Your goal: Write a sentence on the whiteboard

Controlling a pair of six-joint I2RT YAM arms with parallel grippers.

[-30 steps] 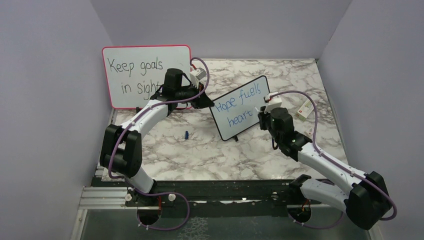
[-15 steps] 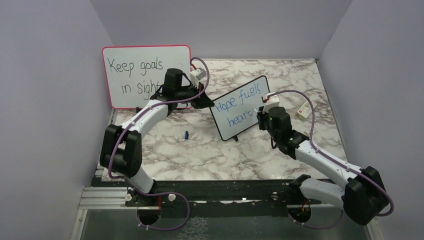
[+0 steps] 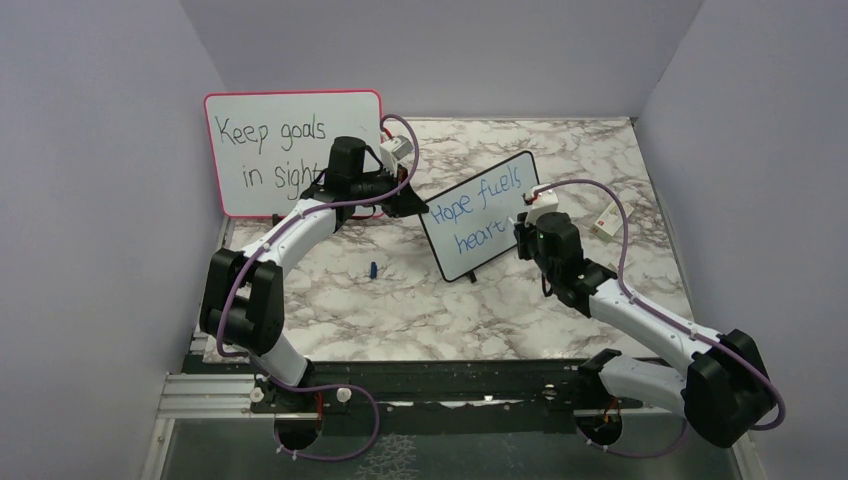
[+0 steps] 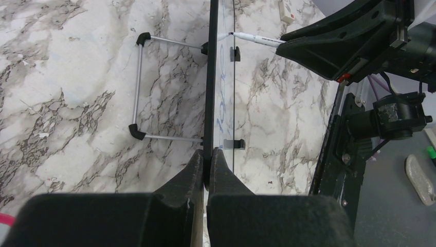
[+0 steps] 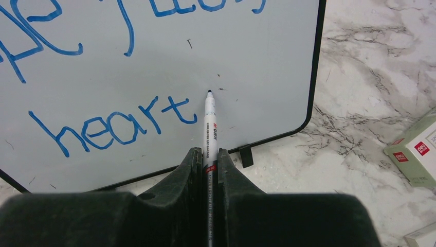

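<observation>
Whiteboard (image 3: 478, 215) edge clamped in left fingers (image 4: 185, 180), marker (image 5: 209, 123) clamped in right fingers (image 5: 189, 170), tip just right of blue sentence (image 5: 110, 128)

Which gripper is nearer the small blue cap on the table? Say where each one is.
Left. The left gripper, clamping the whiteboard's left edge, is just beyond the blue cap. The right gripper, holding the marker at the board's right part, is farther off.
</observation>
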